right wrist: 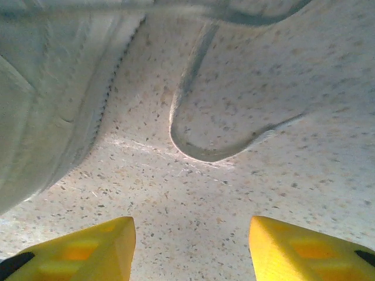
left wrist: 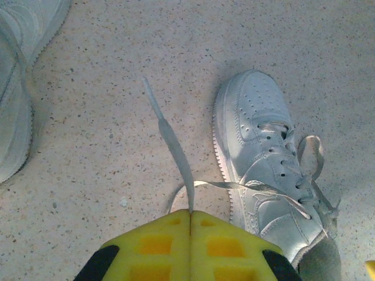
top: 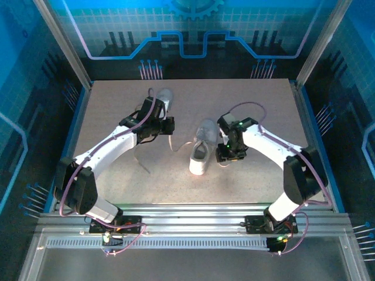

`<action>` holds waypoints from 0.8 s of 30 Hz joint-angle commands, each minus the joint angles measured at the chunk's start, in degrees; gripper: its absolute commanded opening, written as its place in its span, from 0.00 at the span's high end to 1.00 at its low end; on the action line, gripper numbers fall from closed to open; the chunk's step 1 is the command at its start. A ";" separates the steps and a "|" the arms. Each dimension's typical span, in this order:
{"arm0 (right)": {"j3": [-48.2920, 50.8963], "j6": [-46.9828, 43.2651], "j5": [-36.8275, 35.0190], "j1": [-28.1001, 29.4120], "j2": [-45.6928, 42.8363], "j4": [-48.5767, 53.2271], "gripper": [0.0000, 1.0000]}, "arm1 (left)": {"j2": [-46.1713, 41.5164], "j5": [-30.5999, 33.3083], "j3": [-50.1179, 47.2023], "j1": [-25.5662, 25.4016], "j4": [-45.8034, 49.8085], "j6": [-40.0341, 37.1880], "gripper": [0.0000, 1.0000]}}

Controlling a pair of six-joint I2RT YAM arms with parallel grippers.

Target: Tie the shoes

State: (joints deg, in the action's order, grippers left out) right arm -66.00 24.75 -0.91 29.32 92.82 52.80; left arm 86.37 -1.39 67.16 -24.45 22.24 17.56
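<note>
Two yellow fingers [left wrist: 158, 243] of the left gripper [left wrist: 190, 218] are pressed flat together, pinching a pale lace [left wrist: 173, 137] right at their tips. From the pinch one flat end of it stretches away over the speckled table [left wrist: 105, 146] and lies free, while a second strand runs sideways to the laced front of the middle sneaker [left wrist: 258, 134], a white low-top lying with its toe pointing away from the wrist camera. A slack loop hangs off its far side. The far sneaker [left wrist: 14, 88] is cut by that picture's left edge. From above, the left gripper [top: 168, 126] hovers between the far sneaker [top: 166, 97] and the middle sneaker [top: 201, 153], well apart from the right gripper [top: 227, 156], which stands just beside the middle sneaker. The right gripper [right wrist: 190, 249] has its fingers spread wide with bare table between them. Just ahead of it a curl of lace [right wrist: 196, 153] lies on the table, beside the blurred white sole of the middle sneaker [right wrist: 53, 99].
</note>
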 commanded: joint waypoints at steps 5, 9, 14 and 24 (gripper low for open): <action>3.21 -2.19 -1.01 3.02 6.89 -7.68 0.46 | 0.22 -0.69 1.49 0.01 2.00 -1.78 1.00; 5.38 -2.13 -3.34 4.11 10.42 -9.88 0.48 | -0.57 0.32 0.88 0.14 2.03 -2.38 1.00; 6.08 -2.03 -6.60 4.94 12.15 -9.50 0.82 | -1.20 -0.86 1.44 0.14 0.35 -3.50 1.00; 8.07 -2.45 -12.00 -2.80 -12.30 -6.48 1.00 | 2.41 -9.51 12.69 -0.61 -4.88 -8.18 1.00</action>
State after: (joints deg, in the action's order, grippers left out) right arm -57.32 22.59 -10.17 29.76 88.66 44.49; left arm 87.31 -6.72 74.24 -24.49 20.53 11.62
